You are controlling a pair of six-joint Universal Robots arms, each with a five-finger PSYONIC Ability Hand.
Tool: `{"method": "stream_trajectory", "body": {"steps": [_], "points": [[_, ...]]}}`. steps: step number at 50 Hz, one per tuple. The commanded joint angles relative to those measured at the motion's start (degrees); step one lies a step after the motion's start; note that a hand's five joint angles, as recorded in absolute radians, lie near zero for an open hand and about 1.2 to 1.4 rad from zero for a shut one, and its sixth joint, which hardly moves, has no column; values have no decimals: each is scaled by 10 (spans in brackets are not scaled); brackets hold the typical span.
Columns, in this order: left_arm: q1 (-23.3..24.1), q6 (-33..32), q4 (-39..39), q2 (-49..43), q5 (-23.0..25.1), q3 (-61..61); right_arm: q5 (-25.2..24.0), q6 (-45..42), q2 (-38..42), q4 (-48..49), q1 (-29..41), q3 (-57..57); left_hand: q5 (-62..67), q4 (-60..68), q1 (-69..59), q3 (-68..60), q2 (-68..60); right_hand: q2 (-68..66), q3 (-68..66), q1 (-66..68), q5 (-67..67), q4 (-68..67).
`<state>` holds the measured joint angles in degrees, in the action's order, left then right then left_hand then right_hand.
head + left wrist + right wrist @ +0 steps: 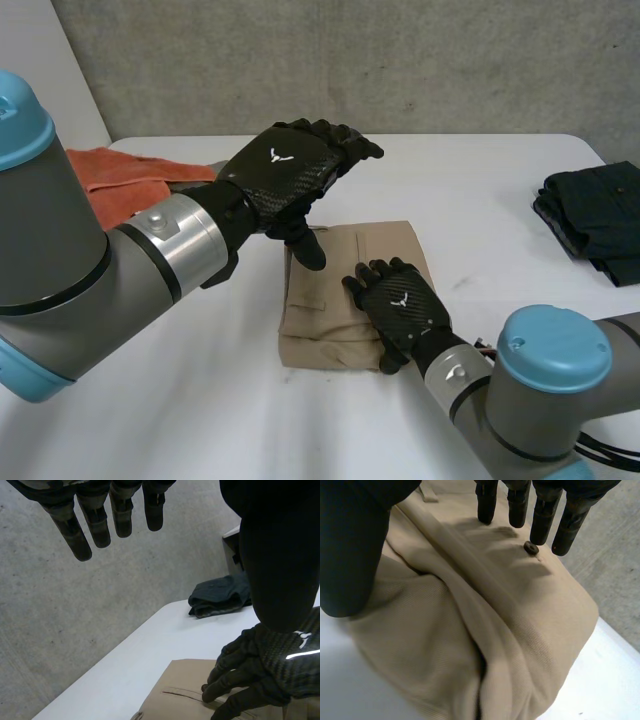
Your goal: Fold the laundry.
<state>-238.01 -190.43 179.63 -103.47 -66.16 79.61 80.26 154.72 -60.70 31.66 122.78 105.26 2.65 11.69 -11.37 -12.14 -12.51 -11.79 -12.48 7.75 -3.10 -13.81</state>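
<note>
One pair khaki trousers, folded, middle of counter. I see left robot hand hovering above, fingers straight, empty; right robot hand flat on top, fingers extended, gripping nothing.

On my screen a white table fills most of the head view, and its far edge runs across the upper part of the frame. Behind it stands a grey concrete wall — mottled and pitted. At the upper left a paler, smooth panel meets the concrete. The light is soft and even.
</note>
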Motion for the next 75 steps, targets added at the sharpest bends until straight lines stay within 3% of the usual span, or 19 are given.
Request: {"method": "stream_trajectory", "body": {"steps": [1,10,15,27,32,40,45,55,67,75], "points": [[0,0,1,-2,-3,-2,47,-29,41,53,1,-46,-9,0,-4,4,8,-89,-82,129,-76,-68],[0,0,1,-3,-3,0,64,-28,91,50,0,-117,-9,0,-4,4,8,-349,-342,390,-336,-329],[0,0,2,-3,-3,2,64,-25,96,49,-3,-146,-9,0,-4,4,8,-682,-675,722,-668,-661],[-3,0,3,0,-4,0,53,-30,65,2,-13,-204,-9,0,-4,4,8,-682,-675,723,-669,-662],[-16,0,5,1,-4,-1,39,-33,45,-5,-66,-251,-9,0,-4,4,8,-682,-675,723,-669,-662],[-19,0,5,3,-5,-2,-69,-33,32,2,-188,-369,-9,0,-4,4,8,-682,-675,723,-669,-662],[-19,0,5,5,-5,-2,-99,-25,49,5,-253,-438,-9,0,-4,4,8,-682,-675,723,-669,-662],[-19,0,5,6,-4,-2,-172,36,168,23,-399,-564,-9,0,-4,4,8,-682,-675,723,-669,-662],[-20,0,12,5,-5,3,-294,71,305,141,-519,-540,-6,4,-7,1,4,-682,-675,723,-669,-662],[-16,1,12,7,-5,4,-381,66,294,150,-597,-470,-6,4,-7,1,4,-682,-675,723,-669,-662]]}}
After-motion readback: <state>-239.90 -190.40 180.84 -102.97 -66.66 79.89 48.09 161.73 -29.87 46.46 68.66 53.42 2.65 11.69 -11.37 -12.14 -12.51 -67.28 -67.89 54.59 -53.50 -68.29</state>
